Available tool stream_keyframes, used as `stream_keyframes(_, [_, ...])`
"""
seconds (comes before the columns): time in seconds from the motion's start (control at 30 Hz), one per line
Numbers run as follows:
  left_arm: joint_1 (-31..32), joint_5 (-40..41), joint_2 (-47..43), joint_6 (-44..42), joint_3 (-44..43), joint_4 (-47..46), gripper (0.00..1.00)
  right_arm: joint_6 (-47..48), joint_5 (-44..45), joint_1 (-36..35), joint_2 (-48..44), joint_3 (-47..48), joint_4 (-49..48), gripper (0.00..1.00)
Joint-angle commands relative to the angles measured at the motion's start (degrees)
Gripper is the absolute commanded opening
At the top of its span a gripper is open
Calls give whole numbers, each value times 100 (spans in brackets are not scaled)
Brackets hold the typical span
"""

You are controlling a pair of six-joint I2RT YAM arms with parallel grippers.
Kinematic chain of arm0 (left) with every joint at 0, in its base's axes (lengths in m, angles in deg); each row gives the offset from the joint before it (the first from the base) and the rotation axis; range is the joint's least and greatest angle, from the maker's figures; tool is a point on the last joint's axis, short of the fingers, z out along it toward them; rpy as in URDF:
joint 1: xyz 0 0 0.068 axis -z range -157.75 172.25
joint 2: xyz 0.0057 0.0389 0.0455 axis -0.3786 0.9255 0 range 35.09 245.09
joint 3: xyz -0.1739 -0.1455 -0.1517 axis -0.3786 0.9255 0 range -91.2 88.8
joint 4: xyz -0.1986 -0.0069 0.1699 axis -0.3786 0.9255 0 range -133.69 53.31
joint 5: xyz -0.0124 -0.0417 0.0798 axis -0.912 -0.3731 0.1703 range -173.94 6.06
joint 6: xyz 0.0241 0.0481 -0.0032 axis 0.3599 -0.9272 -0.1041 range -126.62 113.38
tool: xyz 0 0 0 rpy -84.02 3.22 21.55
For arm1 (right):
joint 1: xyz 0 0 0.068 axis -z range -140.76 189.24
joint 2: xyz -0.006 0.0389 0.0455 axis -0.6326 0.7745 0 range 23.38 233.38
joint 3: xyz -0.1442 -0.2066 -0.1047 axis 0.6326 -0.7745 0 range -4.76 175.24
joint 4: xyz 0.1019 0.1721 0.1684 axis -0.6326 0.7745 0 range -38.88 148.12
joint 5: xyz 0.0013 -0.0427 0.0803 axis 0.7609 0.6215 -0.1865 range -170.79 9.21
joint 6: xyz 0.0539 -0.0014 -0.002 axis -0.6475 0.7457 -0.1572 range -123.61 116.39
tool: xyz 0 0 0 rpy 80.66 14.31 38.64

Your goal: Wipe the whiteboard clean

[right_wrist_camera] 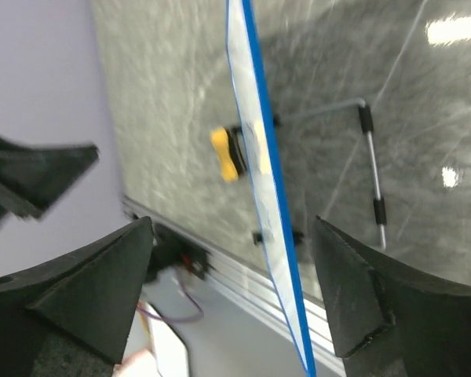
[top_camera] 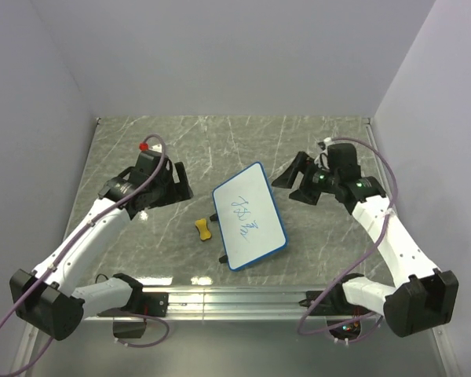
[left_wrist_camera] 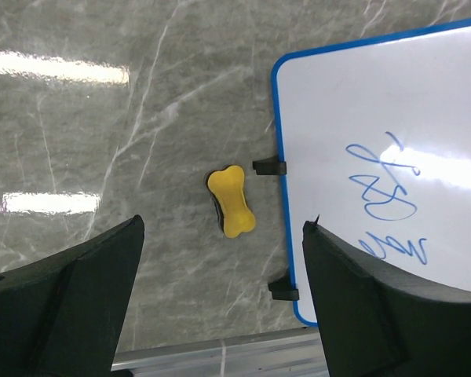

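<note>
On the grey marbled counter [top_camera: 220,141], seen from the top camera, the whiteboard [top_camera: 250,216] lies in the middle, skewed, with its long sides running from far-left to near-right. Blue scribbles [top_camera: 241,220] mark its face. A yellow bone-shaped eraser [top_camera: 204,229] lies just beside its left edge, apart from it. The left gripper [top_camera: 175,187] is left of the board and the right gripper [top_camera: 296,184] is right of it. Both have their jaws spread and hold nothing.

The left wrist camera looks down at a slant and gives detail the top view lacks. Two small black feet [left_wrist_camera: 269,166] jut from the board's blue frame, and the eraser [left_wrist_camera: 231,202] lies near the upper foot, not touching the frame. The whiteboard [left_wrist_camera: 377,118] fills the right of the frame and the scribbles [left_wrist_camera: 385,196] read as looping blue lines. The left gripper [left_wrist_camera: 222,226] is wide open above and to the left of the eraser. A metal rail [left_wrist_camera: 220,357] edges the counter.

The right wrist camera, somewhat blurred, sees the whiteboard [right_wrist_camera: 255,133] almost edge-on as a thin blue line. Only here a bent wire stand [right_wrist_camera: 369,157] with black sleeves shows on the board's right-hand side. The eraser [right_wrist_camera: 224,153] peeks out on its other side. The right gripper [right_wrist_camera: 231,228] is open and empty.
</note>
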Motion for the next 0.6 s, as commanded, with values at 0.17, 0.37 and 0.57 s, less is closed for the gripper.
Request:
stream_keyframes(0.17, [155, -132, -8, -201, -3, -403, 91, 359, 649, -350, -214, 143, 523, 100])
stream_keyframes(0.37, [217, 280, -167, 220, -539, -746, 99, -88, 1457, -499, -1056, 232, 358, 100])
stream_keyframes(0.57, [1032, 1580, -343, 695, -618, -1827, 99, -1302, 2615, -789, -1858, 106, -514, 100])
